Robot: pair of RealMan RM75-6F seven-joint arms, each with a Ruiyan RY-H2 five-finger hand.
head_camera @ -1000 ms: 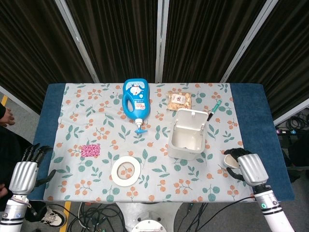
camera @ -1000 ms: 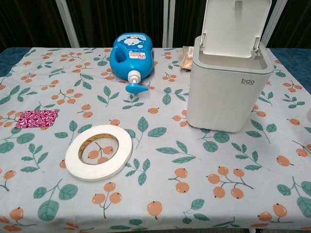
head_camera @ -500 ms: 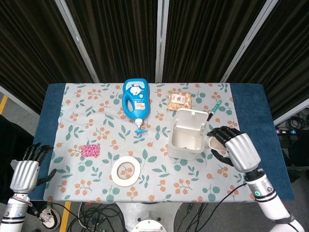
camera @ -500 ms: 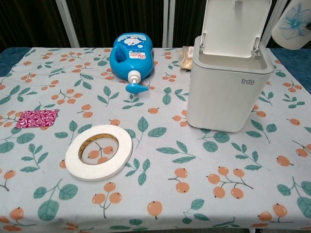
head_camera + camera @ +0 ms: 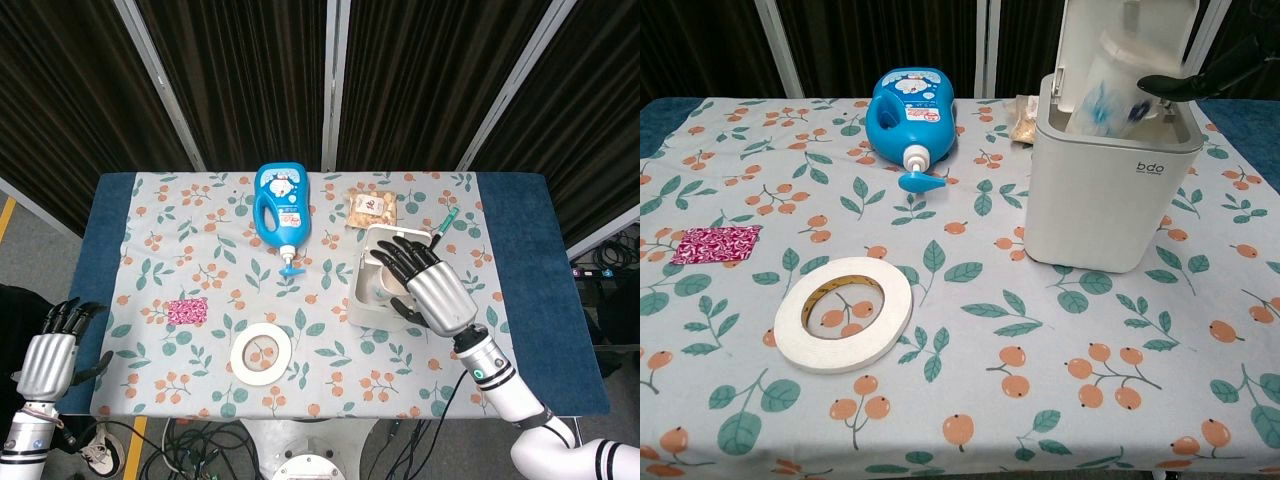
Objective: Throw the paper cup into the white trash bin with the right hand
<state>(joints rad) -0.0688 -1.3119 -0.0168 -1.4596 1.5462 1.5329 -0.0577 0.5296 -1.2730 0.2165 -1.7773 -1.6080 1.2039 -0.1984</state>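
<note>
The white trash bin (image 5: pixel 374 318) stands right of the table's middle with its lid up; the chest view shows its front wall (image 5: pixel 1105 200). My right hand (image 5: pixel 430 287) hovers over the bin's mouth with its fingers spread. In the chest view its dark fingers (image 5: pixel 1200 75) reach in from the right above the rim. There the paper cup (image 5: pixel 1105 88), white with a blue print, shows blurred in the bin's opening just left of the fingertips, apparently loose. My left hand (image 5: pixel 48 360) hangs beside the table's near left corner, holding nothing.
A blue detergent bottle (image 5: pixel 280 205) lies at the back centre. A white tape roll (image 5: pixel 261 352) and a pink packet (image 5: pixel 187 311) lie front left. A snack bag (image 5: pixel 371 207) and a green pen (image 5: pixel 442 228) lie behind the bin.
My right hand carried the cup from the table's right edge up and left over the bin, then spread its fingers. The cup now is dropping through the bin's mouth. The left hand barely moved.
</note>
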